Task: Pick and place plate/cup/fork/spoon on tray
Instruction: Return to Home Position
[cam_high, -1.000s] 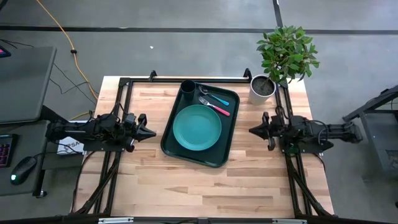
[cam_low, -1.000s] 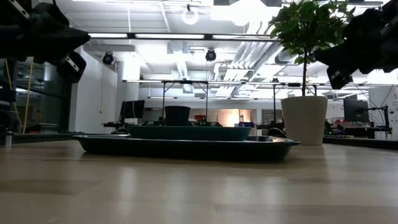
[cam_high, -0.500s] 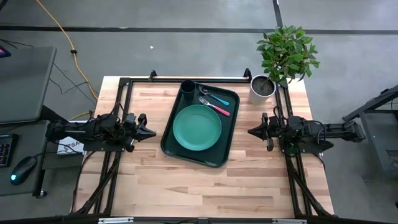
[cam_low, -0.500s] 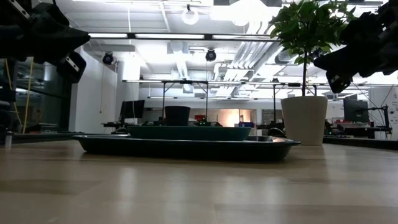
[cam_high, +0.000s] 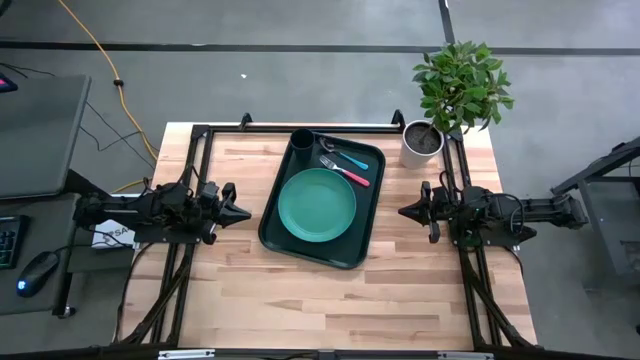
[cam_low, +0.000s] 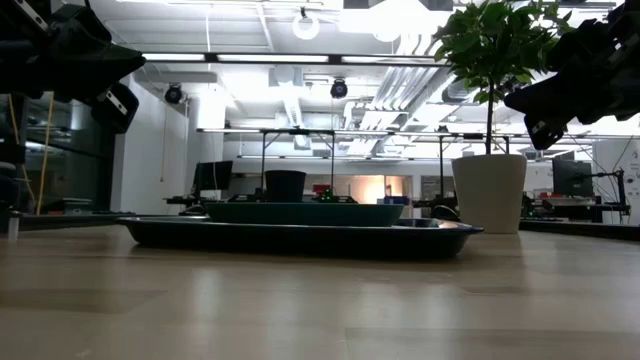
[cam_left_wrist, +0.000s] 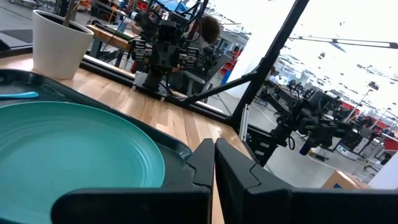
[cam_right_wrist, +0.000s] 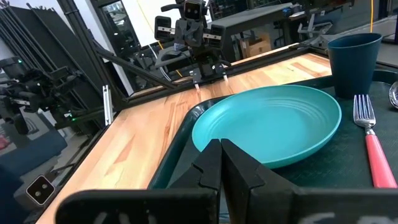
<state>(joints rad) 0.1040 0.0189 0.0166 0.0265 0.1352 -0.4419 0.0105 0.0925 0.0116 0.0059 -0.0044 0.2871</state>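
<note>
1. Hardly anything had moved since a second before. The right gripper (cam_high: 405, 212) had dipped a touch, then held. The left arm and everything on the tray lay as they had.
2. From where I stood, the tray sat in the middle of the table (cam_high: 300, 300) with the plate (cam_high: 317, 205) flat at its centre. The cup (cam_high: 302, 139) stood upright in the corner at the potted plant's (cam_high: 422, 143) end, on the left arm's side. The spoon (cam_high: 345, 157) and fork (cam_high: 347, 172) lay side by side beside the cup, with the fork between spoon and plate.
3. All four pieces looked placed, so I judged the picking was done and the arms were only returning home. The next move seemed to call for no grasp, only for settling each arm back clear of the tray.
4. Both arms reached in level from opposite sides and pointed at the tray. The left gripper (cam_high: 243, 212) and the right one each hung near the rim but apart from it. Both claws were pinched closed, finger against finger, and held nothing.
</note>
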